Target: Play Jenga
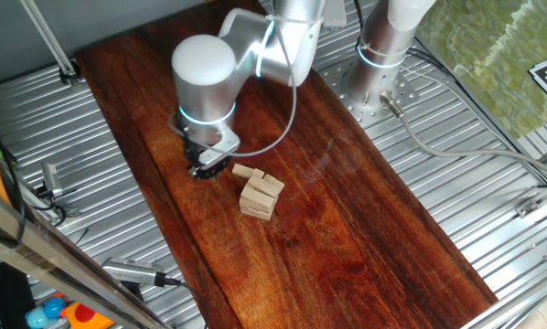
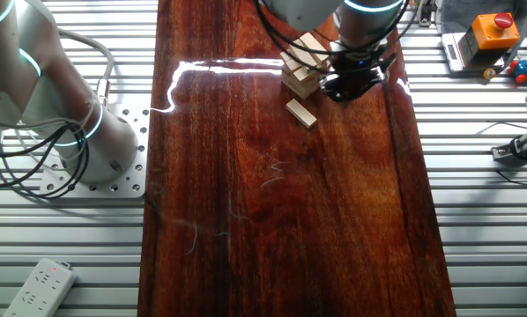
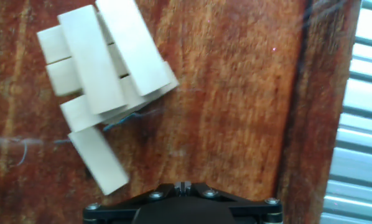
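While the claw (image 1: 209, 168) hangs low just beside it, its fingers shut, the Jenga stack (image 3: 102, 62) of pale bare wooden blocks sits crisscrossed, a few layers high, on the dark wooden surface (image 2: 272, 220). One loose block (image 2: 300, 113) lies flat near its base.

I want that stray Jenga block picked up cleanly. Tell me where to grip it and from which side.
Grip the loose block across its two long sides, near mid-length, coming straight down from above. It lies flat on the wooden board with its top bare, and one end sits close to the stack, so keep the pincer away from that end.
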{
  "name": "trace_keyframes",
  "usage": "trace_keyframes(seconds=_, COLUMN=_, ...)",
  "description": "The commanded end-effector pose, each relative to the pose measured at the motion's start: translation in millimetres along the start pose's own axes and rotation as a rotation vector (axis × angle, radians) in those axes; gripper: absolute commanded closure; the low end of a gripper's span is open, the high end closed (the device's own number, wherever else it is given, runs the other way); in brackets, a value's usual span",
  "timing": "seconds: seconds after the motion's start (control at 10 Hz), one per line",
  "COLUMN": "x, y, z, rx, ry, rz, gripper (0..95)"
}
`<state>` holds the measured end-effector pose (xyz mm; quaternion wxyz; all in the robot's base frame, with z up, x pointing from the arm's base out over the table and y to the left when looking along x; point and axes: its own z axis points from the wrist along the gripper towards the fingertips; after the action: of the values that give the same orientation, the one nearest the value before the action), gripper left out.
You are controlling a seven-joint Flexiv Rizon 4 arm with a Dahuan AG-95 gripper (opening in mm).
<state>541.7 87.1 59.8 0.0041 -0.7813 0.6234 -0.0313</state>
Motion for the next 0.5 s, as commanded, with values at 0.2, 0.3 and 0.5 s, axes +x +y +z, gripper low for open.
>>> trace_keyframes(seconds=0.2, x=-1.2, y=-5.9, z=-0.1, rx=-0.008, ry=-0.01, rz=0.01, gripper=95.0)
trace_keyframes(seconds=0.3, x=0.0, y=-5.8, z=1.0, rx=-0.013, ry=-0.02, rz=0.015, gripper=95.0)
trace_keyframes(seconds=0.5, x=1.9, y=-5.4, z=2.4, rx=-0.03, ry=-0.044, rz=0.054, gripper=95.0)
